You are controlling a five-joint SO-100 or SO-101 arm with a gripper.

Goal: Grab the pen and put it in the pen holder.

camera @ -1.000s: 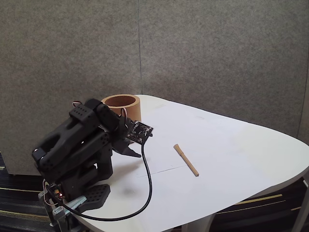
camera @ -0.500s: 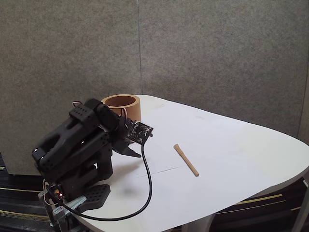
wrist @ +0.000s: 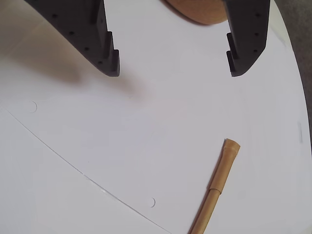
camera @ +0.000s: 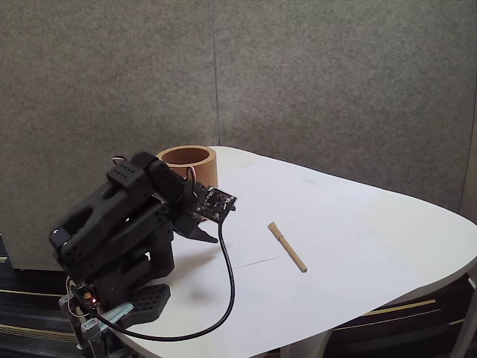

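Observation:
The pen [camera: 287, 247] is a thin tan stick lying flat on the white table, right of the arm in the fixed view. In the wrist view the pen [wrist: 214, 186] lies at the lower right, its wider end up. My black gripper [wrist: 174, 68] is open, both fingers coming down from the top edge with bare table between them, and the pen is well below them, under the right finger and the right part of the gap. In the fixed view the gripper [camera: 203, 233] hangs low over the table. The brown pen holder [camera: 187, 165] stands upright behind the arm; its side [wrist: 197, 10] peeks in between the fingers.
The white table [camera: 358, 231] has rounded edges and drops off at the front and right. A black cable [camera: 223, 294] loops from the wrist across the table to the arm's base. Grey partition panels stand behind.

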